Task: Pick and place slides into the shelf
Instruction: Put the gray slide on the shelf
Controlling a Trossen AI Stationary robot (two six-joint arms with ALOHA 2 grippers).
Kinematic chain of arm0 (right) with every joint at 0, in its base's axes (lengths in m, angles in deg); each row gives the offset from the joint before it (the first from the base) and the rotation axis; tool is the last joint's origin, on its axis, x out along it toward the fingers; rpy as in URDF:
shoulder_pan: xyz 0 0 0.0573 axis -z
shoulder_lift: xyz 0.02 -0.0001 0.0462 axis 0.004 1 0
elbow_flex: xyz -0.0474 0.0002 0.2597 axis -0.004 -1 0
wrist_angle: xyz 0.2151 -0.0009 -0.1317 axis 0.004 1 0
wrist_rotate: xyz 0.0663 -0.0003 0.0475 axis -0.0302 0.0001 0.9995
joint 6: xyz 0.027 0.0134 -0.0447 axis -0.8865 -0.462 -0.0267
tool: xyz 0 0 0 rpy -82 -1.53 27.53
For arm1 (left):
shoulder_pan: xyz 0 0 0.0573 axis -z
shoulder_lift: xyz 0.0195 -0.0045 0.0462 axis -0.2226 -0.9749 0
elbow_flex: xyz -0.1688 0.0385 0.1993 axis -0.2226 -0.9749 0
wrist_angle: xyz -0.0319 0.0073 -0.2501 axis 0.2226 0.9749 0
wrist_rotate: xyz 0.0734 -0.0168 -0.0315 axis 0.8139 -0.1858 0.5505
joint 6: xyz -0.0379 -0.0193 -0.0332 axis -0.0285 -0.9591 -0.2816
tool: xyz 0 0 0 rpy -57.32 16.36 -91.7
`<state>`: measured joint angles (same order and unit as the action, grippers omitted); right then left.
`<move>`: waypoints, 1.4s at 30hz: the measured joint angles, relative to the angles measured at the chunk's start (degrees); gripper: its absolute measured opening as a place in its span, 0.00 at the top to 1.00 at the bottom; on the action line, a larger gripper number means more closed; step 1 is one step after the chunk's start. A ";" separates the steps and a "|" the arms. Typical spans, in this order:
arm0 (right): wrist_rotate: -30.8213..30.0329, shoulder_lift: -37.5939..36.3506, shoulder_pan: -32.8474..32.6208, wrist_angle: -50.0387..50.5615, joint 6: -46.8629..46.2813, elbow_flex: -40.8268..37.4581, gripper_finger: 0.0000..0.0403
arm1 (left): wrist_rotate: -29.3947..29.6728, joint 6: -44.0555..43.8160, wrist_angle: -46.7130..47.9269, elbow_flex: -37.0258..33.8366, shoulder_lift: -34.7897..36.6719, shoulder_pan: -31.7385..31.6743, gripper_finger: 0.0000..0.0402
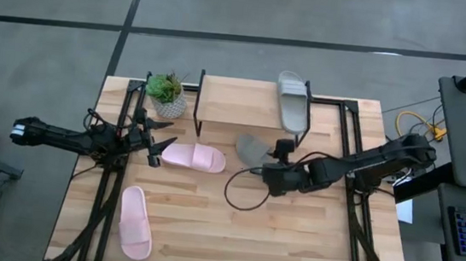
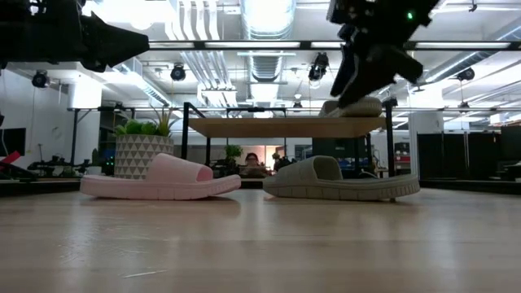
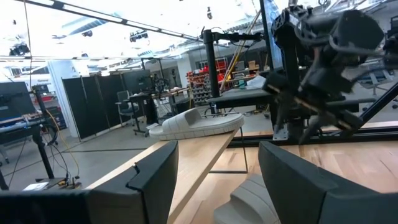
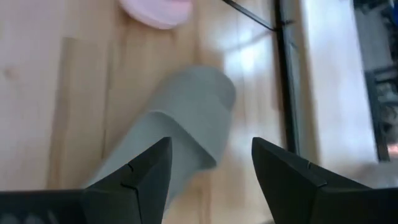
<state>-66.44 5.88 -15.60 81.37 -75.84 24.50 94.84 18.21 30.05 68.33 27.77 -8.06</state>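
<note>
Right hand [image 4: 208,168] spread wide, hovering over grey-green rubber slide [image 4: 180,124] lying on wooden worktop [image 1: 292,230] just in front of low light-wood shelf [image 1: 236,101]. Second grey-green slide [image 1: 292,100] atop shelf. Left hand [image 3: 214,180] spread, near pink slide [image 1: 194,156]. Other pink slide [image 1: 134,222] at front left.

One grey-green slide [image 1: 292,100] is lying flat on the shelf [image 1: 240,102], along its right edge. Its mate [image 1: 253,149] is resting on the table just before the shelf. Two pink slides [image 1: 194,156] [image 1: 134,221] are lying on the table, well apart.
</note>
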 joint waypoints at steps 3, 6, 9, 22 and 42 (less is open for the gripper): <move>0.14 0.02 0.02 -5.66 3.11 -3.50 0.47 | -0.01 0.00 0.00 0.00 -0.07 0.00 0.48; 0.15 0.02 0.24 -9.92 5.13 -6.05 0.47 | 0.00 0.00 0.00 0.00 -0.07 0.00 0.48; 0.15 0.02 0.60 -13.21 5.91 -7.75 0.47 | 0.00 0.00 0.00 0.00 -0.07 0.00 0.48; 1.42 0.04 1.86 -17.27 6.73 -11.13 0.47 | 0.00 0.00 0.00 0.00 -0.09 -0.01 0.48; 2.64 4.30 4.24 -20.11 11.24 -10.95 0.47 | 0.00 0.04 0.00 0.00 -0.09 -0.02 0.48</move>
<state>-63.80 10.18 -11.36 61.26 -64.60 13.55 94.84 18.26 30.05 68.33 27.68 -8.09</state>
